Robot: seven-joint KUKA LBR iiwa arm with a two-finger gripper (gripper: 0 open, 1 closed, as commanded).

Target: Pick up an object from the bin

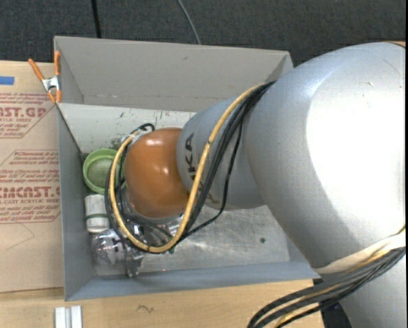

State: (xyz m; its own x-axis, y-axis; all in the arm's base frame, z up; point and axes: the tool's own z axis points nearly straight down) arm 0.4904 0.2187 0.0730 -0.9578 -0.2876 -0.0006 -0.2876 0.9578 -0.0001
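My gripper [134, 255] is low in the bin's front left corner, mostly hidden under the arm's wrist. A green round cup-like thing [97, 168] lies by the left wall, just left of the wrist. In front of it stands a small white bottle-like cylinder [96, 212]. A clear, shiny plastic thing [106, 249] lies beside the gripper, touching or very close to it. What is under the gripper is hidden.
The big grey arm covers the right and middle of the bin. Its orange wrist cover and looped yellow and black cables hang over the left part. A strip of bare bin floor shows at the front right.
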